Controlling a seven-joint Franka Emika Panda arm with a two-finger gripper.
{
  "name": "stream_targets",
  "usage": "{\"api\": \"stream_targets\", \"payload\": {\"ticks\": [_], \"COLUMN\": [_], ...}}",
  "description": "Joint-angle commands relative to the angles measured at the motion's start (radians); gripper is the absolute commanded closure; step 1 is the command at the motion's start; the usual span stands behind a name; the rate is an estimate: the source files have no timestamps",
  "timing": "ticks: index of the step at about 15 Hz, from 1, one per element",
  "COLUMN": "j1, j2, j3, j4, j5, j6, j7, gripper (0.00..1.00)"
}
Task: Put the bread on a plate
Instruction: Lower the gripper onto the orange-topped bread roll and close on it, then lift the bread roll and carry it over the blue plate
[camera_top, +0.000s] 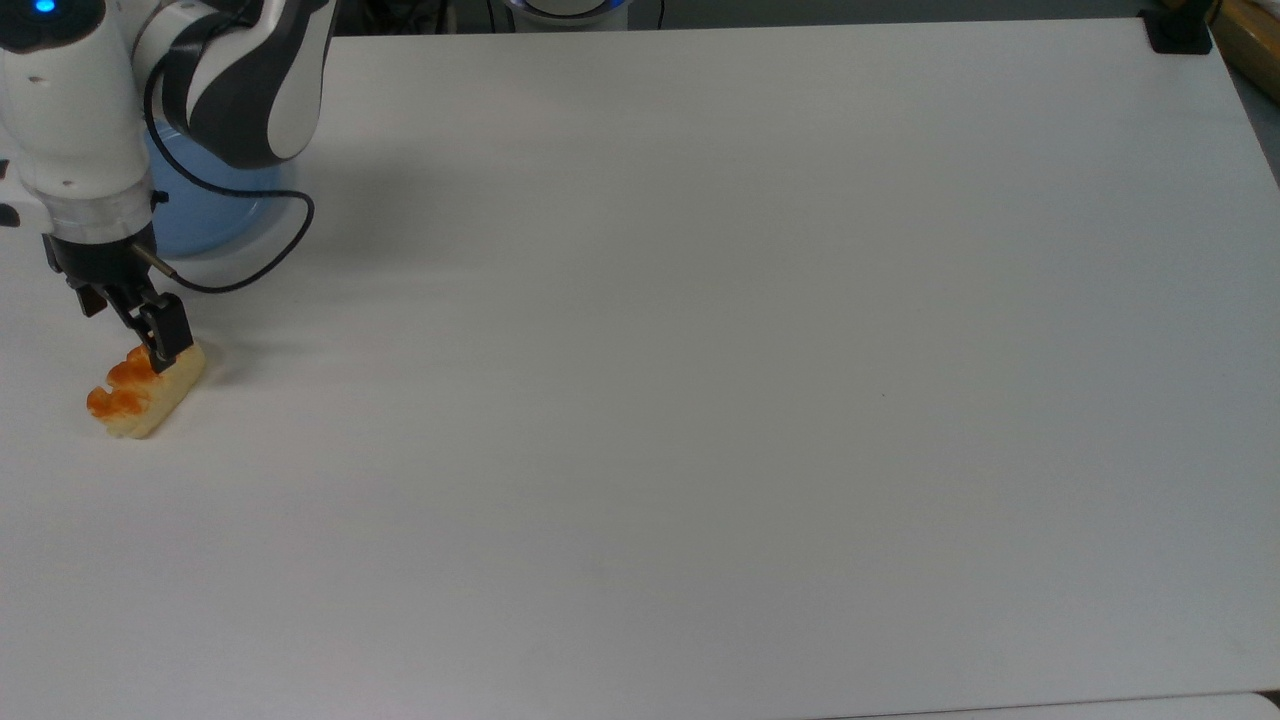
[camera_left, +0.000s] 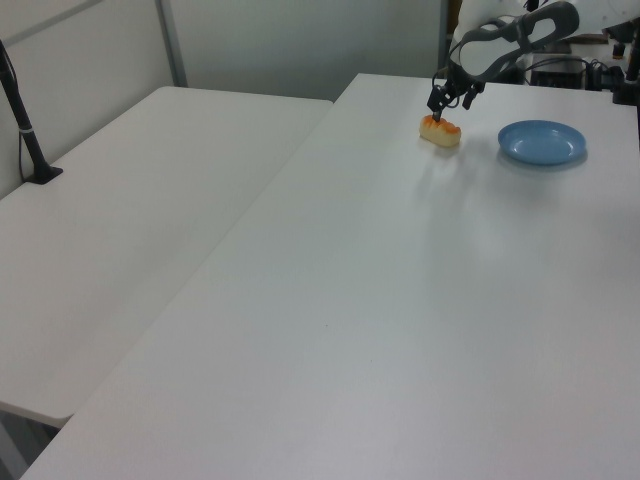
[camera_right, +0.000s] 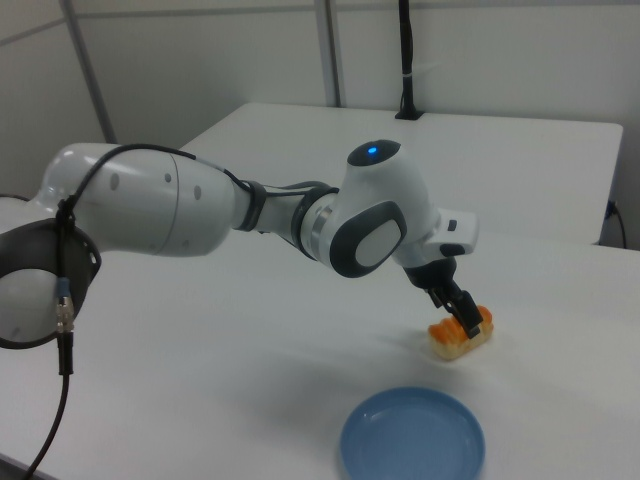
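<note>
While the bread (camera_top: 140, 392) lies on the desk (camera_top: 700, 400) at top view's left edge | fingers (camera_top: 165, 345) hover above one end, spread, not yet clamped | probably light, soft: grip mid-sides gently | plate (camera_right: 412, 438) apart

Panda arm (camera_right: 180, 210): white and grey, reaching low across the right view from its left. Wrist (camera_top: 70, 120): angled downward, blue lamp lit. Gripper (camera_top: 150, 335): black, pointing down, tips still above the table; black cable looped from its side.
</note>
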Motion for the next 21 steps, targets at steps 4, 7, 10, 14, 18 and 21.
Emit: {"api": "stream_targets", "payload": {"ticks": [4, 7, 10, 14, 18, 21], "j1": [0.023, 0.027, 0.029, 0.018, 0.000, -0.009], "j2": [0.098, 0.115, 0.113, 0.072, -0.014, -0.089], "j3": [0.001, 0.001, 0.001, -0.002, -0.005, 0.001], "j4": [0.052, 0.052, 0.052, 0.052, 0.053, 0.072], "j5": [-0.019, -0.019, -0.038, -0.063, -0.051, -0.036], "j6": [0.094, 0.108, 0.108, 0.097, 0.041, -0.073], "j7": [0.093, 0.091, 0.082, 0.027, -0.011, -0.053], "gripper": [0.00, 0.17, 0.45, 0.64, 0.69, 0.69]}}
